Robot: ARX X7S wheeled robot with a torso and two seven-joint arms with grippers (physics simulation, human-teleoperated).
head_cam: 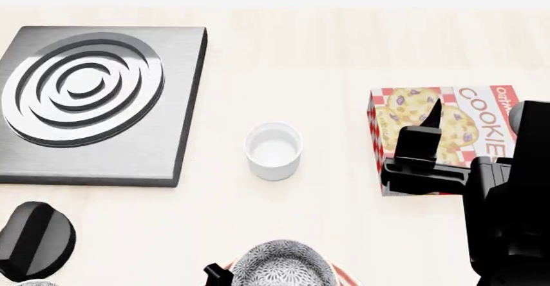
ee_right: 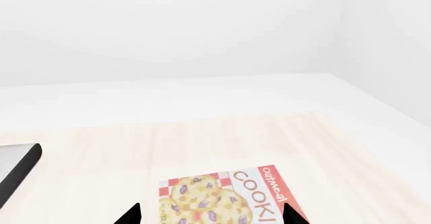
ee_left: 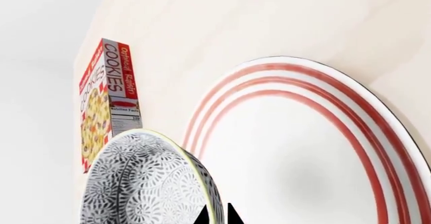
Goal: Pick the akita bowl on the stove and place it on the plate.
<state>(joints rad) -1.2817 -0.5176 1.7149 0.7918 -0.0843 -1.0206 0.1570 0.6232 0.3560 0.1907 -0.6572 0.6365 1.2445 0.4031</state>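
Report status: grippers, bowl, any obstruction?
Left gripper shut on akita bowl, over plate. Right gripper open, empty, above cookie box. Stove bare. Nothing blocking.

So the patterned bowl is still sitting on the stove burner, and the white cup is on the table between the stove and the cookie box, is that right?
Not quite. The stove burner is bare in the head view; the akita bowl is off it, near the bottom edge of that view, and the left wrist view shows it beside the plate. The white cup does sit between the stove and the cookie box.
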